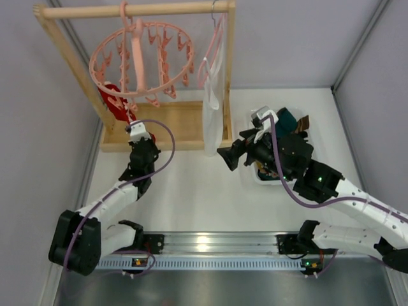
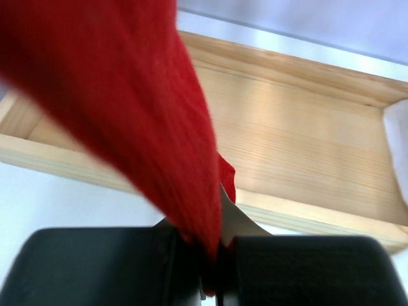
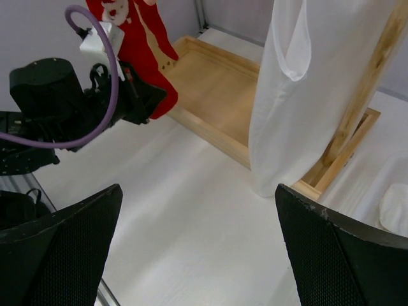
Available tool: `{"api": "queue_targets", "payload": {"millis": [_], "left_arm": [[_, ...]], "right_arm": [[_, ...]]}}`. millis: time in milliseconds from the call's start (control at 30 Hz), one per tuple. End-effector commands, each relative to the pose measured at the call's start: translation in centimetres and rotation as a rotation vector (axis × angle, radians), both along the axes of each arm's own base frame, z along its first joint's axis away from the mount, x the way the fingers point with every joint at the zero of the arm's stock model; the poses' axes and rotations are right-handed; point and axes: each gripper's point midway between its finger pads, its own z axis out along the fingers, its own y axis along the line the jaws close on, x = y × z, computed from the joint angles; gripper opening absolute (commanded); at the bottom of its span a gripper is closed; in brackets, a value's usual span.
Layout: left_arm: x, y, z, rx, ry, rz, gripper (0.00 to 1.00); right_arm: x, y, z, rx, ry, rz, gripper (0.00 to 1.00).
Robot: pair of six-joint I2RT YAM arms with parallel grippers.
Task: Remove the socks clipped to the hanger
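Observation:
The round pink hanger [image 1: 141, 60] hangs by its hook from the wooden rail. One red sock [image 1: 116, 102] hangs clipped at its near-left rim. My left gripper [image 1: 143, 135] is shut on the sock's lower end. In the left wrist view the red sock [image 2: 127, 108] runs down between the closed fingers of the left gripper [image 2: 213, 268]. The right wrist view shows the sock [image 3: 137, 44], with a Santa figure on it, and the left gripper [image 3: 152, 105] on its tip. My right gripper [image 1: 226, 158] is open and empty over the table [image 3: 197, 248], apart from the hanger.
The wooden frame's base tray [image 1: 185, 124] lies under the hanger. A long white cloth [image 1: 213, 108] hangs on a slim pink hanger at the frame's right post and also shows in the right wrist view [image 3: 299, 95]. A white bin [image 1: 250, 175] with several dark socks [image 1: 290, 121] sits under my right arm.

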Motion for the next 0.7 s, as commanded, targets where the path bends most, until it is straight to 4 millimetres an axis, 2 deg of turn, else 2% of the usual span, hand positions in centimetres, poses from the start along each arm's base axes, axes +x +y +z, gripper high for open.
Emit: {"api": "queue_targets", "payload": {"millis": [0, 33, 67, 100, 133, 167, 233, 267, 300, 333, 367, 400, 433, 467, 500, 533, 567, 600, 633, 667], "left_arm": [[-0.4, -1.5, 2.6, -0.015, -0.093, 0.048, 0.00], [-0.9, -2.6, 2.8, 0.011, -0.094, 0.063, 0.00], [-1.1, -3.3, 2.8, 0.044, -0.086, 0.061, 0.00], [-1.2, -4.1, 3.2, 0.056, -0.091, 0.058, 0.00], [-1.7, -5.8, 3.3, 0.064, -0.093, 0.028, 0.00], [-1.8, -6.1, 3.3, 0.085, -0.087, 0.033, 0.00], [-2.3, -8.2, 4.0, 0.096, -0.097, -0.013, 0.00], [-2.4, -8.2, 3.8, 0.123, -0.088, 0.011, 0.00], [-2.4, -8.9, 4.5, 0.129, -0.097, 0.009, 0.00], [-2.7, -9.9, 4.7, 0.142, -0.097, -0.008, 0.00], [-2.7, -10.2, 4.7, 0.172, -0.089, -0.003, 0.00], [-2.7, -10.5, 5.2, 0.176, -0.094, 0.009, 0.00], [-3.0, -11.3, 5.4, 0.183, -0.097, -0.007, 0.00], [-3.0, -11.7, 5.2, 0.199, -0.090, -0.014, 0.00], [-3.0, -11.9, 5.5, 0.199, -0.094, -0.009, 0.00], [-3.2, -12.6, 5.6, 0.200, -0.096, -0.024, 0.00], [-3.3, -13.0, 5.3, 0.213, -0.090, -0.032, 0.00], [-3.3, -13.2, 5.5, 0.214, -0.091, -0.031, 0.00], [-3.6, -13.8, 5.5, 0.217, -0.092, -0.039, 0.00], [-3.6, -14.1, 5.3, 0.231, -0.086, -0.042, 0.00]], "right_arm": [[-0.3, 1.3, 5.5, 0.161, -0.055, 0.054, 0.99], [-0.4, 1.7, 5.4, 0.147, -0.042, 0.073, 0.99], [-0.5, 2.0, 6.5, 0.161, -0.050, 0.084, 0.99], [-0.2, 2.8, 6.2, 0.152, -0.037, 0.094, 0.99], [-0.3, 3.3, 6.4, 0.154, -0.032, 0.113, 1.00], [-0.4, 3.5, 7.5, 0.172, -0.038, 0.124, 0.99], [0.0, 4.7, 7.6, 0.174, -0.019, 0.141, 0.99], [-0.1, 4.8, 9.0, 0.186, -0.026, 0.147, 0.99], [0.6, 5.9, 8.3, 0.156, -0.005, 0.148, 0.98], [0.9, 6.3, 8.5, 0.145, 0.000, 0.143, 0.97], [1.0, 6.5, 10.6, 0.161, -0.022, 0.143, 0.95], [1.7, 7.6, 9.2, 0.103, -0.001, 0.141, 0.93], [2.2, 7.9, 9.3, 0.084, -0.002, 0.118, 0.92], [2.0, 8.2, 11.5, 0.103, -0.031, 0.119, 0.91], [2.8, 9.4, 9.9, 0.038, -0.009, 0.111, 0.90], [3.3, 9.7, 10.1, 0.026, -0.013, 0.080, 0.88], [3.1, 10.1, 12.1, 0.051, -0.037, 0.077, 0.87], [3.9, 11.4, 10.8, 0.000, -0.029, 0.062, 0.84], [4.7, 11.2, 10.4, -0.037, -0.028, 0.007, 0.82], [4.3, 11.6, 12.1, -0.025, -0.053, 0.000, 0.79]]}}
